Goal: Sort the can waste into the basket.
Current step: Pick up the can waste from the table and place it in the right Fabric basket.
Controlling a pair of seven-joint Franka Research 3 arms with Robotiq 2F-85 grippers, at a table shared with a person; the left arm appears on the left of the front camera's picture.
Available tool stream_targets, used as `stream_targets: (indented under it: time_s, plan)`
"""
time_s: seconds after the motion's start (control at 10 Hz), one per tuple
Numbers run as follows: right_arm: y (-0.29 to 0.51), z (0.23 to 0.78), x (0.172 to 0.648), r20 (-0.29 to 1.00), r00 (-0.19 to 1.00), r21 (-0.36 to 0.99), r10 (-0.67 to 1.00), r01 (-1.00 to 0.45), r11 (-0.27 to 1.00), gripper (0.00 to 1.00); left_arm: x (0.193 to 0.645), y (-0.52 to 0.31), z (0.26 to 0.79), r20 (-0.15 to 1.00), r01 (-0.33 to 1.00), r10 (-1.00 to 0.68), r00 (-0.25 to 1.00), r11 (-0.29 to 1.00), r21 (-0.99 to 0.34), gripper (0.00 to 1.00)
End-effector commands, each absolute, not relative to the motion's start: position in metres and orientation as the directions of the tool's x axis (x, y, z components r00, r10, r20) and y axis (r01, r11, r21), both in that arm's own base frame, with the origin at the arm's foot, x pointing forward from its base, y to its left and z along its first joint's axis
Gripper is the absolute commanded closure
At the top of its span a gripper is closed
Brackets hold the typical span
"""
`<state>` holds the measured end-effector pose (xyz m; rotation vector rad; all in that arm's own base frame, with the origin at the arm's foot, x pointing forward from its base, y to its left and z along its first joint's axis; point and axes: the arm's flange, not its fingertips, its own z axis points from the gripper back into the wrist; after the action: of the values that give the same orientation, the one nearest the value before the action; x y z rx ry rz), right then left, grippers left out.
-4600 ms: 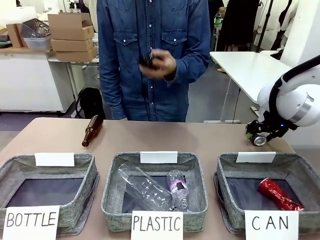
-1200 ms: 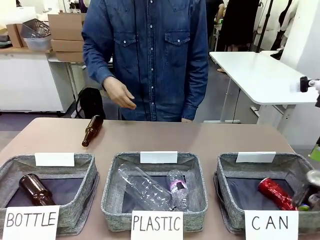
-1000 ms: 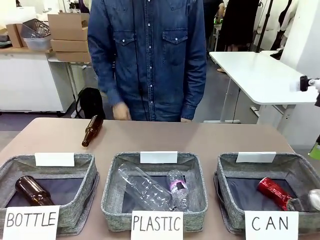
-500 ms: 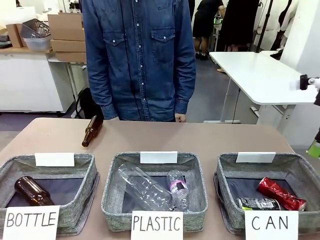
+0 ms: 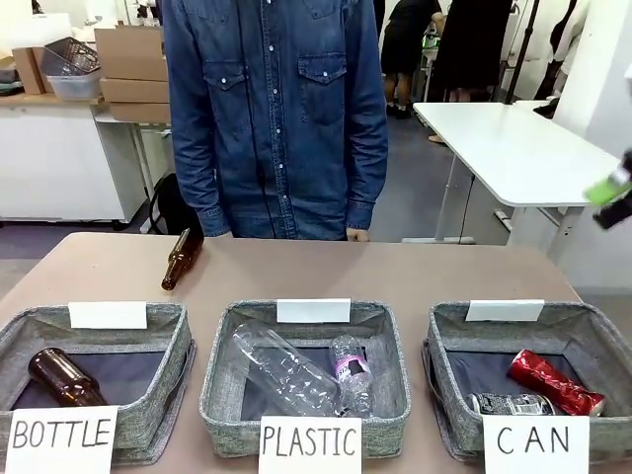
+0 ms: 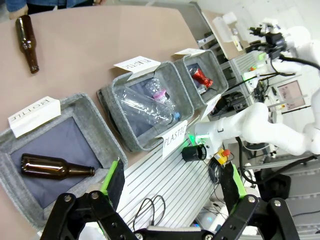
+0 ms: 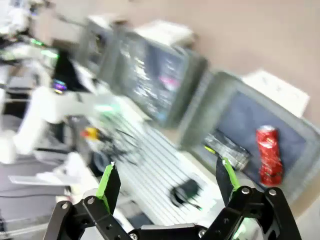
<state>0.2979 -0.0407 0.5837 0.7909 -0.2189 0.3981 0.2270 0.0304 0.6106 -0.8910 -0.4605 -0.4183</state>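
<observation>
**Both cans down in the CAN basket, both sets of fingers empty and spread**

- Left gripper (image 6: 172,182): fingers splayed wide, nothing between them, hanging off the robot-side edge of the worktop above the BOTTLE bin (image 6: 112,150). That bin holds one brown bottle (image 6: 55,166); a second brown bottle (image 5: 182,258) lies loose on the worktop near the person.
- Middle: PLASTIC bin (image 5: 222,380) holds clear plastic bottles (image 5: 291,377). Not task items.
- Right: basket (image 5: 449,336) contains the red can (image 5: 556,384) and the dark can (image 5: 511,403), lying just beside each other near the right front corner, long axes roughly at an angle to one another.
- Right gripper (image 7: 166,187): fingers released, empty, raised; view is motion-blurred. Cans lie ahead and to the right of the fingers, well below.
- Judgement: no can left outside the basket, so the sort looks complete. Right arm is the nearer one if anything needs re-seating.
</observation>
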Motion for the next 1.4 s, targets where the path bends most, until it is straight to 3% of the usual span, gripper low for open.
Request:
stream_targets:
  time_s: [0.0, 0.1, 0.3, 0.4, 0.5, 1.3]
  plan:
    - [-0.051, 0.586, 0.305, 0.419, 0.904, 0.900, -0.082, -0.402, 0.171, 0.00, 0.228, 0.030, 0.611, 0.562, 0.548, -0.157, 0.812, 0.536, -0.642, 0.00]
    - [-0.056, 0.585, 0.306, 0.434, 0.894, 0.901, -0.113, -0.426, 0.083, 0.00, 0.228, 0.030, 0.611, 0.562, 0.548, -0.157, 0.812, 0.536, -0.642, 0.00]
    - [-0.049, 0.583, 0.316, 0.453, 0.862, 0.891, -0.227, -0.435, 0.130, 0.00, 0.228, 0.030, 0.611, 0.562, 0.548, -0.157, 0.812, 0.536, -0.642, 0.00]
    - [-0.040, 0.581, 0.323, 0.475, 0.858, 0.879, -0.197, -0.454, 0.143, 0.00, 0.228, 0.030, 0.611, 0.562, 0.548, -0.157, 0.812, 0.536, -0.642, 0.00]
    - [-0.068, 0.595, 0.310, 0.416, 0.898, 0.902, -0.143, -0.387, 0.190, 0.00, 0.228, 0.030, 0.611, 0.562, 0.548, -0.157, 0.812, 0.536, -0.642, 0.00]
    - [-0.068, 0.595, 0.310, 0.416, 0.898, 0.902, -0.143, -0.387, 0.190, 0.00, 0.228, 0.030, 0.611, 0.562, 0.548, -0.157, 0.812, 0.536, -0.642, 0.00]
